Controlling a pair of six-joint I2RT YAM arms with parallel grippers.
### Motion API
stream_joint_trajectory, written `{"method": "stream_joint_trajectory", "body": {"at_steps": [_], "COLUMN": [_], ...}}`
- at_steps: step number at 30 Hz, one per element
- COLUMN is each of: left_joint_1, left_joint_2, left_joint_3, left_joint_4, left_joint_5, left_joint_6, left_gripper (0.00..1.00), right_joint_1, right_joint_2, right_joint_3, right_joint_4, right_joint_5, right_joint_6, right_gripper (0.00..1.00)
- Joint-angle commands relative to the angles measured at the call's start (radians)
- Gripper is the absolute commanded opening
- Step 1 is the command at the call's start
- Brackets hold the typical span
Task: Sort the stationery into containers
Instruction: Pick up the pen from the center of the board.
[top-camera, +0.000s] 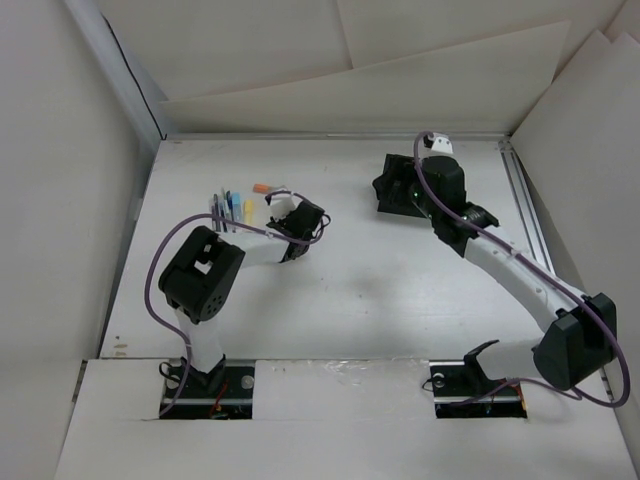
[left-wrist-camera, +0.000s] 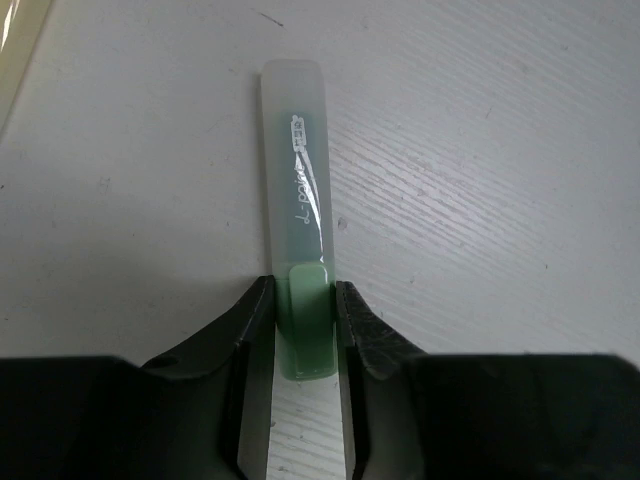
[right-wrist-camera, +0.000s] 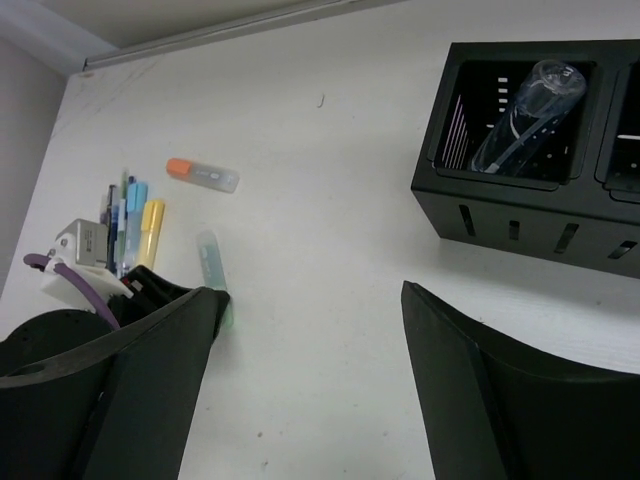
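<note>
Grasping looks to be the step in hand: the left claw (left-wrist-camera: 303, 292) straddles a translucent green pen (left-wrist-camera: 298, 200) that lies flat on the white surface (left-wrist-camera: 480, 150). Its two fingers press against the pen's sides at the darker green end, so I judge it closed on the pen, which has not left the surface. The claw takes the pen across its narrow width, probably because that is the only span two fingers can pinch on a thing lying flat. In the left wrist view the pen's long axis runs from lower centre to upper centre, leaning slightly left, with the pale end pointing away from the claw. The right claw (right-wrist-camera: 312, 295) hangs wide open and empty, near the black organizer box (right-wrist-camera: 520, 215) in the upper right of its view. A clear bottle (right-wrist-camera: 525, 120) leans inside the box's left compartment. The other pens (right-wrist-camera: 135, 225) lie bunched at the left, with an orange-capped one (right-wrist-camera: 203, 173) apart above them.
</note>
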Motion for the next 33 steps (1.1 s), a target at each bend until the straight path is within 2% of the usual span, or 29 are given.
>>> {"method": "stream_joint_trajectory", "body": {"at_steps": [1, 4, 6, 12, 18, 21, 28, 33], "left_joint_1": [0.003, 0.003, 0.003, 0.003, 0.003, 0.003, 0.003, 0.003], "left_joint_2": [-0.026, -0.080, -0.129, -0.409, -0.636, -0.696, -0.729, -0.769], "left_joint_3": [0.002, -0.045, -0.080, -0.280, -0.494, -0.562, -0.597, -0.617], "left_joint_4": [-0.035, -0.035, 0.003, 0.136, 0.369, 0.488, 0.558, 0.569], "left_joint_5": [-0.011, 0.010, 0.039, 0.145, 0.377, 0.461, 0.557, 0.575], "left_joint_6": [-0.007, 0.003, 0.029, 0.148, 0.248, 0.288, 0.320, 0.339], "left_gripper": [0.14, 0.01, 0.00, 0.00, 0.00, 0.02, 0.02, 0.02], "right_joint_1": [-0.018, -0.018, -0.018, -0.008, 0.071, 0.125, 0.165, 0.165], "right_joint_2": [-0.004, 0.025, 0.045, 0.145, 0.228, 0.271, 0.410, 0.461], "right_joint_3": [0.001, 0.001, 0.014, 0.045, 0.071, 0.109, 0.177, 0.186], "right_joint_4": [0.048, 0.057, 0.057, 0.071, 0.164, 0.175, 0.195, 0.215], "right_joint_5": [-0.049, -0.110, -0.173, -0.284, -0.448, -0.471, -0.485, -0.485], "right_joint_6": [-0.005, -0.014, -0.014, -0.014, 0.034, 0.043, 0.090, 0.127], "right_gripper": [0.81, 0.87, 0.88, 0.88, 0.82, 0.82, 0.82, 0.74]}}
